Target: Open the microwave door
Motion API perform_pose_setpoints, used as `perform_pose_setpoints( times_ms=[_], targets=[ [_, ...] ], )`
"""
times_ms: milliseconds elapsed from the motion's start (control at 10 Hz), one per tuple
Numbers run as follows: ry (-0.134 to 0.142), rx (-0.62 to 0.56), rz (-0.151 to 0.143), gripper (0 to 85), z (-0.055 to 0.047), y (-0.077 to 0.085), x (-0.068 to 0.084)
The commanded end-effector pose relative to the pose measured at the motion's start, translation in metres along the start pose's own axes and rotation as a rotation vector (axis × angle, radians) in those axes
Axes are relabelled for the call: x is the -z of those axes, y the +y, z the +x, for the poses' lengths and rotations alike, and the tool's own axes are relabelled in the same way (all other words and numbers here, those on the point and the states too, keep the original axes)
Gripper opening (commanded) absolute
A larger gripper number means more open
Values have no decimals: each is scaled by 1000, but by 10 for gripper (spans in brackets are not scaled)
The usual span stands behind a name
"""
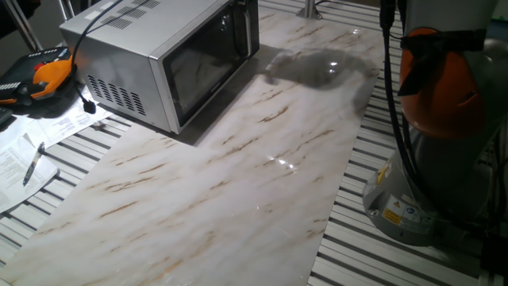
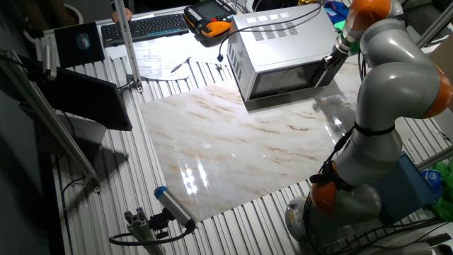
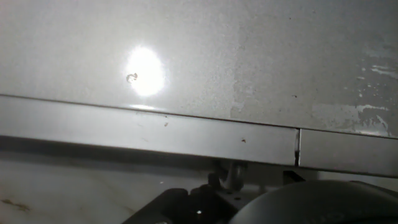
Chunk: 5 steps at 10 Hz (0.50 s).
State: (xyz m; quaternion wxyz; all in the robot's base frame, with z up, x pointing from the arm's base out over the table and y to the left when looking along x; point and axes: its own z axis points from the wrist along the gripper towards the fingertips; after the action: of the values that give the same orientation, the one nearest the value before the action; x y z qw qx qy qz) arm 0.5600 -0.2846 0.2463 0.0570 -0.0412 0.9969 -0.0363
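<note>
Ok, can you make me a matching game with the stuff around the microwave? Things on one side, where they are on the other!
Things:
1. microwave
2. keyboard
3. pen
4. orange-and-black controller

Places:
A. lying on the papers
B. far edge of the table, beside the dark screen
C. standing on the marble board
D. just behind the microwave's back corner

Pairs: 1-C, 2-B, 3-A, 4-D

We see open marble slab (image 1: 238, 183) before the microwave door (image 1: 208, 62), papers (image 1: 32, 147) and pendant (image 1: 48, 75) crowding its vented side.
</note>
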Motion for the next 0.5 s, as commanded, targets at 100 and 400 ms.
perform_pose_setpoints(
  times_ms=[100, 400],
  targets=[
    [-9, -3, 1, 340, -1, 1, -3],
    [-20, -11, 0, 340, -3, 3, -7]
  ],
)
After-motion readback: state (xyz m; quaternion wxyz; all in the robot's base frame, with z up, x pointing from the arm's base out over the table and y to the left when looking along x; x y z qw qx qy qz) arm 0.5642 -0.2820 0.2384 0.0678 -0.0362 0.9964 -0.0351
